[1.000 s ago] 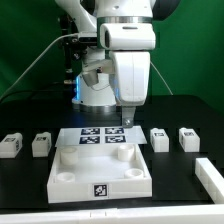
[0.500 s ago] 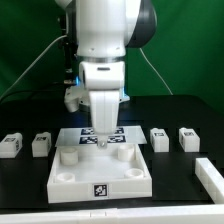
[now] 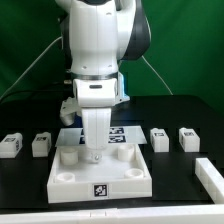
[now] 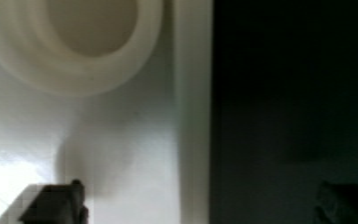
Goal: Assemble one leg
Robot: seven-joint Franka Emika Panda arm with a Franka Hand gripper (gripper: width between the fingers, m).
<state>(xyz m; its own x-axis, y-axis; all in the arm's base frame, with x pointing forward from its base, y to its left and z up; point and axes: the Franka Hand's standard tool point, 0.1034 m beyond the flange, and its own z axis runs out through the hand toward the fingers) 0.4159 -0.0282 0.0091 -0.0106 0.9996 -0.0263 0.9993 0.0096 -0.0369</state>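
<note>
The Panda arm (image 3: 100, 40) fills the upper centre of the exterior view with glossy white rounded shells, a dark grey joint cap (image 3: 143, 35) at its upper right. Below, the white wrist housing (image 3: 97, 98) tapers toward the gripper (image 3: 94, 150), whose two fingertips (image 4: 51, 205) show in the wrist view as dark, blurred blocks.

The big white arm (image 3: 100, 55) bends forward and points straight down. Its gripper (image 3: 93, 152) hangs low. The two dark fingers (image 4: 51, 205) are spread wide apart.
</note>
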